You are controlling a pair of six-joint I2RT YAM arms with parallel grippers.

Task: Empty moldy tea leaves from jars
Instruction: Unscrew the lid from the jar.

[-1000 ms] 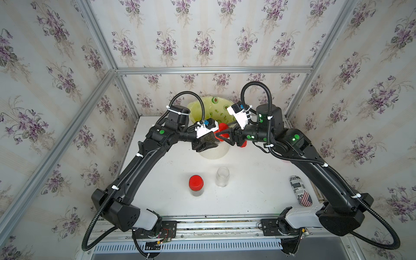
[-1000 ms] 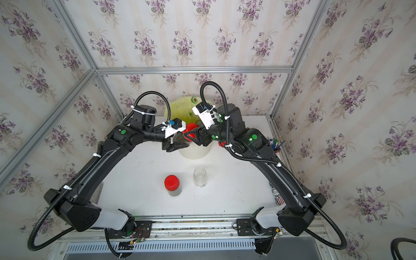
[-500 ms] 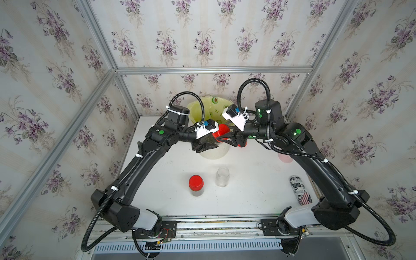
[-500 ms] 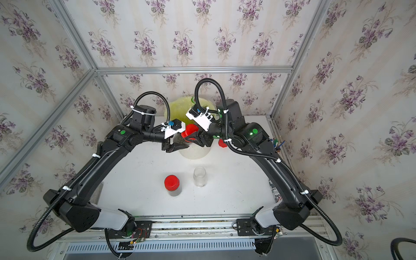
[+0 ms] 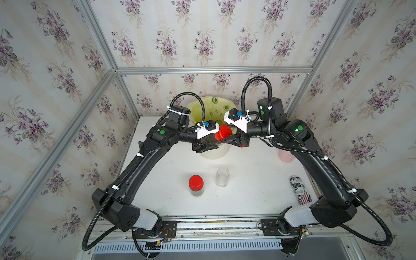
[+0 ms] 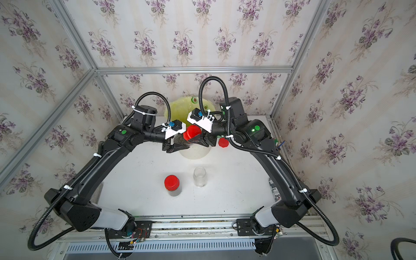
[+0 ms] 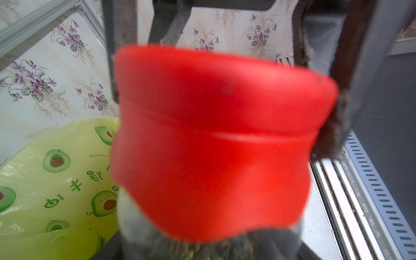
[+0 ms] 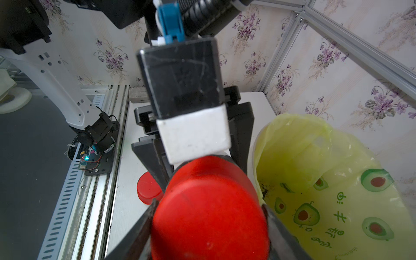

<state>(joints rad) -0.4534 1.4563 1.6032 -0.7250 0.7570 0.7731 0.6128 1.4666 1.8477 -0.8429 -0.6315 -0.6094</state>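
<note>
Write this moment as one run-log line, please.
left end effector: holding tea jar | right end effector: gripping its red cap | place: at bin | waiting: capped jar

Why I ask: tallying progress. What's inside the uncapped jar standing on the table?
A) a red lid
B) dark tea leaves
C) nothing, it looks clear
C: the uncapped jar is see-through and bare inside, unlike the capped jar beside it, which shows dark contents.

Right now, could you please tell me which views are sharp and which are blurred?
Left wrist view: the red cap looms close and blurred, the avocado-print bag sharp. Right wrist view: cap soft too. Both top views: crisp throughout.
</note>
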